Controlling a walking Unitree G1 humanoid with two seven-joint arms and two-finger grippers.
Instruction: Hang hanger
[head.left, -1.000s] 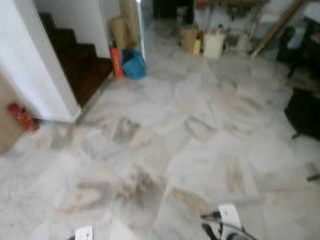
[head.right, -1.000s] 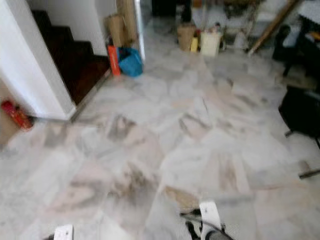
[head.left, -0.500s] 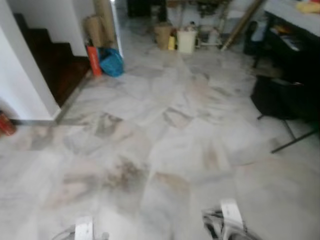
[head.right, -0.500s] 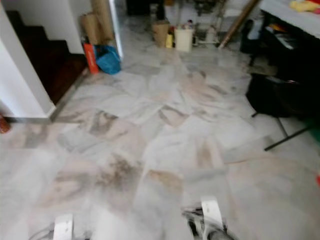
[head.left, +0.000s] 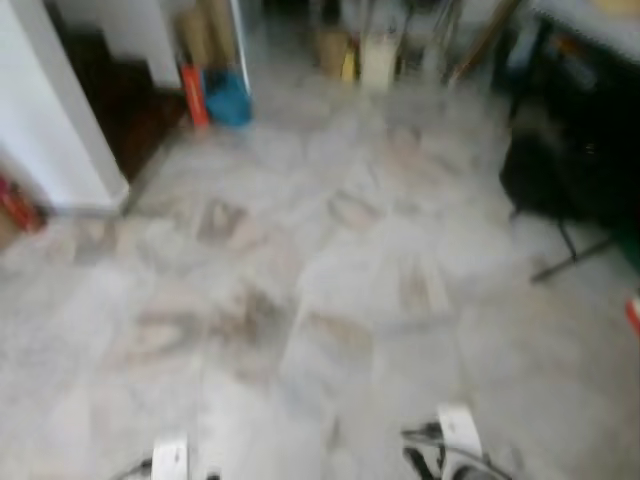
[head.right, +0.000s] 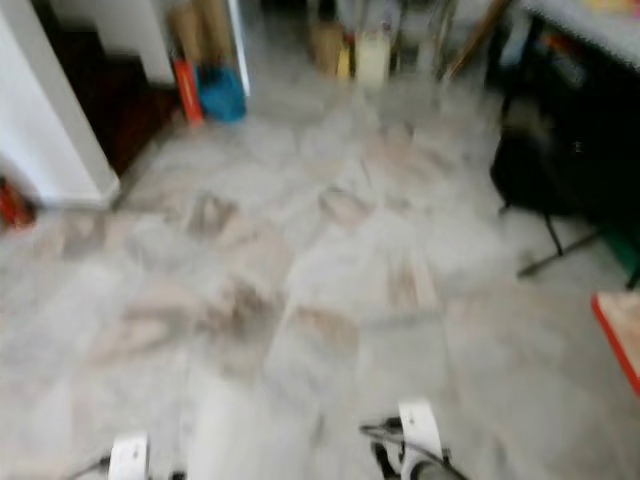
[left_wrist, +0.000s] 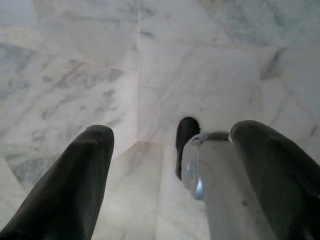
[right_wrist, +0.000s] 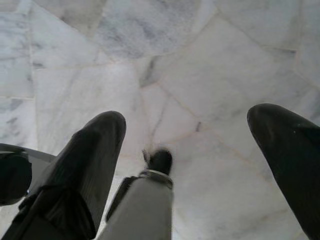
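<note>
My left gripper hangs low over the marble floor, open, with nothing between its two black fingers. My right gripper is also open and empty above the floor. Beneath each gripper is one of my own silver legs ending in a black foot. In the eye views, the tops of my left arm and right arm sit at the lower edge. The eye views are blurred.
A white wall corner and a dark staircase stand at the left. A blue bag, an orange item and bins sit at the far end. A black desk and chair are on the right, and a red-edged object is at the right edge.
The whole picture has shifted and blurred as the camera moved; a red-edged object has come into view on the right. The arms keep the same place in the picture.
</note>
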